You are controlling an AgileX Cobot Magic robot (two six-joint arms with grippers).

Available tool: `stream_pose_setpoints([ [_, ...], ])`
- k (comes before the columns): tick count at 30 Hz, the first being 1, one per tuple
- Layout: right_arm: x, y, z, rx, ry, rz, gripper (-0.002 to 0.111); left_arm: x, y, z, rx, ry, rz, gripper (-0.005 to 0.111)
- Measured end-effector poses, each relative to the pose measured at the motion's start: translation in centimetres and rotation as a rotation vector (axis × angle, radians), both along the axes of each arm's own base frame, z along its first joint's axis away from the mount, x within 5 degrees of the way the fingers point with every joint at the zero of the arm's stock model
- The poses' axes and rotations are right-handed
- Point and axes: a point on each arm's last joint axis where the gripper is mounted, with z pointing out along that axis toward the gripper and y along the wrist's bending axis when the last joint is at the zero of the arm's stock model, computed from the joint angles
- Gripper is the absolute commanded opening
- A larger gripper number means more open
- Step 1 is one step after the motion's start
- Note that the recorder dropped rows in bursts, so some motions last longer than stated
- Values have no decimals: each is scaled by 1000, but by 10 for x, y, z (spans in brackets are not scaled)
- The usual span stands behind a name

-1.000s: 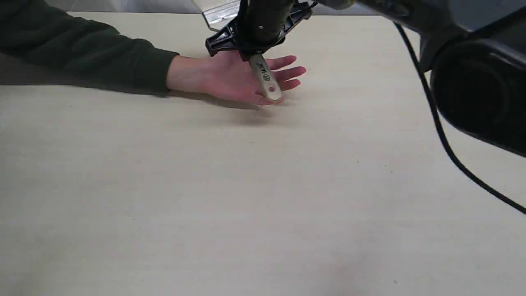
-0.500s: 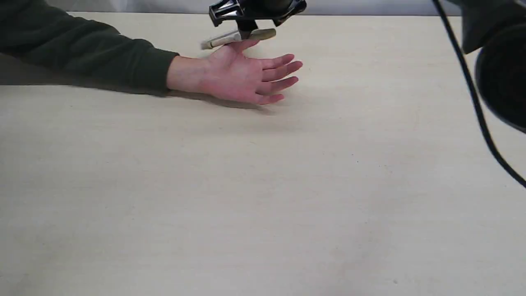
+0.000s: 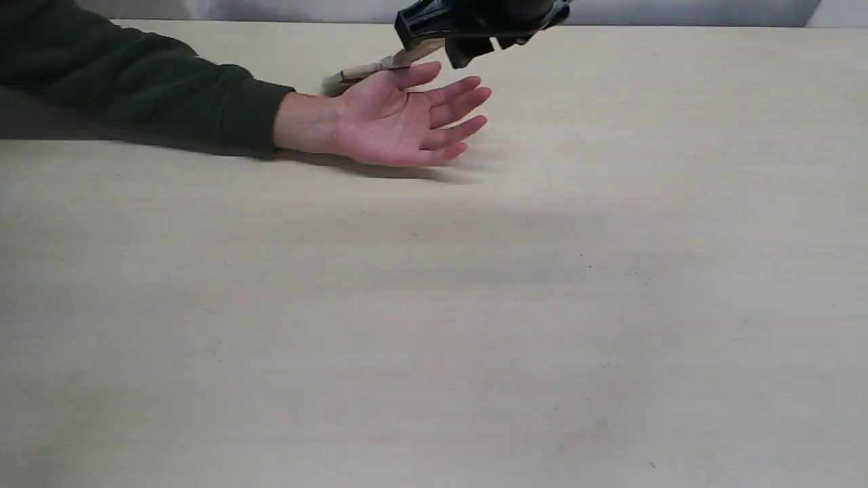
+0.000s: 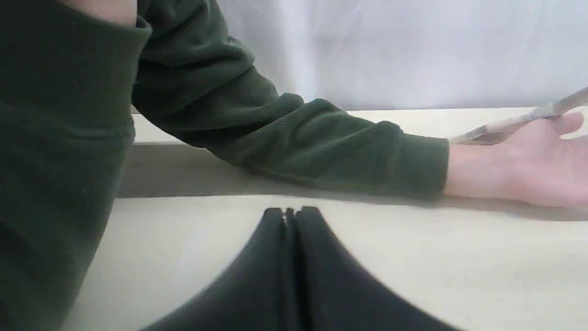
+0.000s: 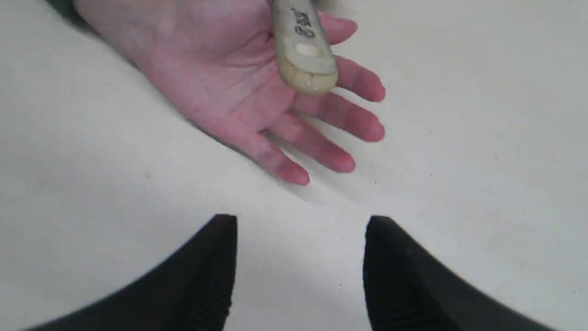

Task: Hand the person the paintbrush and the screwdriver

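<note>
The person's open hand [image 3: 393, 122] lies palm up on the table, with a dark green sleeve behind it. The paintbrush [image 3: 376, 68] leans tilted along the thumb side of that hand, bristles toward the wrist. In the right wrist view its wooden handle [image 5: 303, 50], with black print and a hole, hangs over the palm [image 5: 220, 69]. My right gripper [image 3: 444, 34] hovers just above the fingers, open and holding nothing [image 5: 301, 225]. My left gripper [image 4: 289, 211] is shut and empty, well above the table in front of the forearm [image 4: 321, 147]. The screwdriver is out of view.
The pale wooden table [image 3: 434, 305] stretches wide in front of the hand. A white wall [image 4: 413, 46] stands behind the table's far edge. The person's second green sleeve [image 4: 55, 161] fills one side of the left wrist view.
The right gripper swung the brush from handle-down over the palm to lying along the thumb, then opened and shifted right. The person's fingers have lifted slightly.
</note>
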Motion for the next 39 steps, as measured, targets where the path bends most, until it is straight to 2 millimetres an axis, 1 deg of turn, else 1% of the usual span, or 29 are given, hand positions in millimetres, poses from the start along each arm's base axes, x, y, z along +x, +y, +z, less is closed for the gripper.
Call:
stream_pose_setpoints([
  [5, -15, -8, 2, 10, -6, 0, 45, 0, 0, 0, 0, 0, 0, 0],
  [15, -31, -15, 8, 56, 4, -7, 45, 0, 0, 0, 0, 0, 0, 0],
  [18, -40, -18, 7, 77, 7, -8, 45, 0, 0, 0, 0, 0, 0, 0],
  [21, -53, -25, 9, 92, -2, -8, 44, 0, 0, 0, 0, 0, 0, 0],
  [23, -65, -32, 8, 95, -7, -6, 39, 0, 0, 0, 0, 0, 0, 0],
  [27, -91, -45, 12, 150, -33, -10, 25, 0, 0, 0, 0, 0, 0, 0],
  [29, -108, -53, 13, 194, -59, -12, 19, 0, 0, 0, 0, 0, 0, 0],
  [32, -135, -67, 9, 255, -104, -17, 12, 0, 0, 0, 0, 0, 0, 0],
  [35, -162, -82, 0, 309, -138, -24, 11, 0, 0, 0, 0, 0, 0, 0],
  [36, -168, -85, -2, 321, -144, -27, 11, 0, 0, 0, 0, 0, 0, 0],
  [39, -192, -98, -15, 384, -174, -44, 11, 0, 0, 0, 0, 0, 0, 0],
])
